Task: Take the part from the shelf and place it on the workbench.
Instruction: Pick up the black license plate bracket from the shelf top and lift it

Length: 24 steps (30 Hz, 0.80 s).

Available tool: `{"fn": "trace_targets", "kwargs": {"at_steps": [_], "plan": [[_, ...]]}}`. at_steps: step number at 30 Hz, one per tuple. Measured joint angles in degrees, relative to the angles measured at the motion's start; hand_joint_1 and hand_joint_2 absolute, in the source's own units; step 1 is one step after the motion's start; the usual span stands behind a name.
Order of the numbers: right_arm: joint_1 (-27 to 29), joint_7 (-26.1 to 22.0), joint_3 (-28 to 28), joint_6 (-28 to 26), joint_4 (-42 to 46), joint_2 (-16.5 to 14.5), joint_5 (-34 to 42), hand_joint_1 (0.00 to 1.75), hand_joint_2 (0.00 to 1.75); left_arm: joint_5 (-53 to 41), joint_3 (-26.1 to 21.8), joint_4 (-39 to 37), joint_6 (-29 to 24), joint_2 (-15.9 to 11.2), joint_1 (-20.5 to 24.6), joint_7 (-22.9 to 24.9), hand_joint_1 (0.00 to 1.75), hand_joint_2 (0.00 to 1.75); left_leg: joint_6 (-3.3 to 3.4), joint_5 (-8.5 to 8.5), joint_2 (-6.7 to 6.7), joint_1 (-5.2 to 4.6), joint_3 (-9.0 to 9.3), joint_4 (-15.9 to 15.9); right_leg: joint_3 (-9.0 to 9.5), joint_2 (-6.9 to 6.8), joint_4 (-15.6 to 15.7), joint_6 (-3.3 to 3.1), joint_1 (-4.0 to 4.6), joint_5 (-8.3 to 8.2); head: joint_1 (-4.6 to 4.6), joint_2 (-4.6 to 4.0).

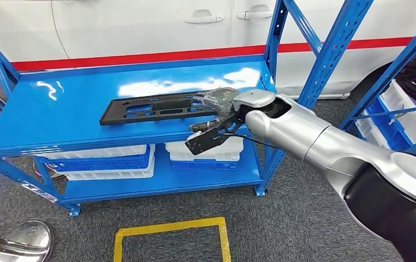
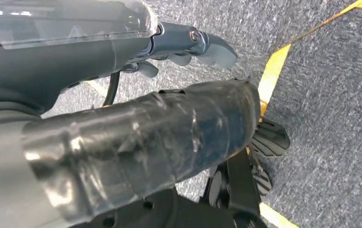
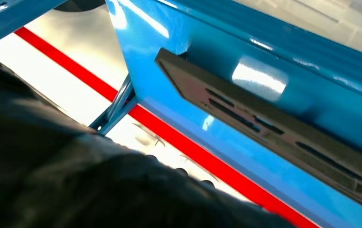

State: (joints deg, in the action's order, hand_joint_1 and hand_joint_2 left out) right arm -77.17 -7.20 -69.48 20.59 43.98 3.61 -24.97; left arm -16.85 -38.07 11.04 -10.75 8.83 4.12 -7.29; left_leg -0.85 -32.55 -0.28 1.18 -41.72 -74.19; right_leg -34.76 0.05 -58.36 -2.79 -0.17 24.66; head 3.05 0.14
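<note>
Silver and thick, my right arm (image 1: 325,144) reaches from the lower right up to the blue shelf (image 1: 58,117). My right hand (image 1: 216,117) is at the right end of the flat black part (image 1: 151,107), which lies on the top board of the shelf; if the fingers really grip it I cannot tell. White bins (image 1: 107,161) stand on the lower board. My left hand (image 2: 188,50) hangs over grey carpet (image 2: 330,118) with fingers curled and holds nothing.

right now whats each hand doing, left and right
Left hand: hangs over the carpet, fingers curled in, holding nothing.
Right hand: at the black part on the shelf; grip cannot be told.
</note>
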Motion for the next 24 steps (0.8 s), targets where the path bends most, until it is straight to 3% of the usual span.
{"fn": "trace_targets", "kwargs": {"at_steps": [1, 2, 4, 5, 10, 11, 13, 15, 16, 17, 19, 20, 22, 24], "plan": [[0.1, 0.0, 0.0, 0.0, 0.0, 0.1, 0.0, 0.0, 0.0, 0.0, 0.0, 0.0, 0.0, 0.0, 0.0, 0.1, 0.0, 0.0, -0.07, 1.41, 0.02, 0.02, -0.07, 0.8, 0.16, 0.01, -0.2, 0.05, -0.02, 0.28, 0.01, 0.01], [0.1, 0.0, 0.0, 0.0, 0.0, 0.2, 0.0, 0.0, 0.0, -0.1, 0.0, 0.0, 0.0, 0.0, 0.0, 0.1, 0.0, 0.0, -0.07, 3.66, 0.06, 0.04, 0.94, 3.6, 0.38, 0.04, -0.4, 0.15, -0.06, 0.62, 0.01, 0.01], [0.1, 0.0, 0.0, 0.0, 0.1, 0.3, 0.0, 0.0, 0.0, -0.1, 0.0, 0.0, -0.1, 0.0, -0.1, 0.2, 0.0, 0.0, 0.11, 7.35, 0.17, -0.01, 4.08, 11.0, 0.68, 0.12, -1.0, 0.58, 0.01, 1.39, 0.01, 0.01], [0.1, 0.0, 0.0, 0.0, 0.1, 0.4, 0.0, 0.0, 0.0, -0.2, 0.0, 0.0, -0.1, 0.0, -0.1, 0.2, 0.0, 0.0, 0.33, 8.07, 0.15, -0.09, 5.15, 13.4, 0.68, 0.16, -1.2, 0.86, 0.12, 1.66, -0.01, 0.01], [0.1, 0.1, 0.0, -0.1, 0.2, 0.9, 0.1, 0.0, 0.0, -0.3, 0.0, 0.0, -0.1, 0.0, 0.0, 0.3, 0.0, 0.0, 1.8, 7.81, -0.06, 0.0, 6.29, 15.3, 0.31, 0.1, -2.5, 2.05, 0.21, 2.83, -0.05, 0.01], [0.1, 0.0, 0.0, -0.2, 0.2, 1.0, 0.1, 0.0, 0.0, -0.4, 0.0, 0.0, -0.1, 0.1, 0.0, 0.3, 0.0, 0.0, 2.13, 7.77, -0.03, 0.1, 6.56, 15.5, -0.64, 0.1, -4.6, 2.35, 0.08, 3.96, -0.05, 0.01], [0.3, 0.0, 0.0, -0.2, 0.2, 1.2, 0.1, 0.0, 0.0, -0.4, 0.0, 0.0, -0.1, 0.1, 0.0, 0.3, 0.0, 0.0, 2.59, 7.52, -0.02, 0.1, 6.87, 15.5, -4.37, 0.07, -11.6, 2.85, -0.17, 6.9, -0.06, 0.01], [0.8, -0.1, 0.0, -0.3, 0.2, 1.2, 0.2, 0.0, 0.0, -0.4, 0.0, 0.0, -0.1, 0.1, 0.0, 0.3, 0.0, 0.0, 2.73, 7.22, -0.07, 0.08, 7.17, 15.5, -7.77, 0.06, -16.9, 3.07, -0.38, 7.82, -0.06, 0.01], [1.0, -0.1, 0.0, -0.3, 0.1, 1.2, 0.2, 0.0, 0.0, -0.4, -0.1, 0.0, -0.1, 0.1, 0.0, 0.3, 0.0, 0.0, 2.71, 7.04, -0.14, 0.08, 7.4, 15.5, -8.13, 0.06, -16.6, 3.03, -0.44, 6.67, -0.06, 0.01], [1.0, -0.2, 0.0, -0.3, 0.1, 1.2, 0.2, 0.0, 0.0, -0.5, -0.1, 0.0, -0.1, 0.1, 0.0, 0.3, 0.0, 0.0, 2.65, 6.83, -0.21, 0.07, 7.72, 15.5, -7.38, 0.07, -14.2, 2.88, -0.47, 4.56, -0.06, 0.01], [0.9, -0.3, 0.0, -0.4, 0.1, 1.2, 0.2, 0.0, 0.0, -0.5, -0.3, 0.0, -0.1, 0.1, 0.0, 0.3, 0.0, 0.0, 2.37, 6.33, -0.3, 0.0, 8.4, 15.5, -4.18, 0.09, -6.5, 2.25, -0.28, 0.25, -0.06, 0.0], [0.8, -0.3, 0.0, -0.4, 0.1, 1.2, 0.3, 0.0, 0.0, -0.5, -0.4, 0.0, -0.1, 0.2, 0.1, 0.3, 0.0, 0.0, 2.14, 6.12, -0.33, -0.03, 8.57, 15.5, -2.82, 0.1, -3.5, 1.94, -0.06, -0.75, -0.08, 0.01], [0.7, -0.4, 0.0, -0.4, 0.0, 1.1, 0.4, 0.0, 0.0, -0.5, -0.4, 0.0, -0.1, 0.2, 0.2, 0.3, 0.0, 0.0, 1.52, 5.89, -0.31, -0.01, 8.65, 15.7, -1.82, 0.12, -1.4, 1.56, 0.39, -0.54, -0.08, 0.01], [0.7, -0.4, 0.0, -0.5, 0.0, 1.0, 0.5, 0.0, 0.0, -0.5, -0.5, 0.0, -0.1, 0.2, 0.3, 0.3, 0.0, 0.0, 0.85, 5.64, -0.22, 0.03, 8.88, 15.8, -1.35, 0.1, -0.7, 1.23, 0.27, -0.46, -0.07, 0.01]]}}
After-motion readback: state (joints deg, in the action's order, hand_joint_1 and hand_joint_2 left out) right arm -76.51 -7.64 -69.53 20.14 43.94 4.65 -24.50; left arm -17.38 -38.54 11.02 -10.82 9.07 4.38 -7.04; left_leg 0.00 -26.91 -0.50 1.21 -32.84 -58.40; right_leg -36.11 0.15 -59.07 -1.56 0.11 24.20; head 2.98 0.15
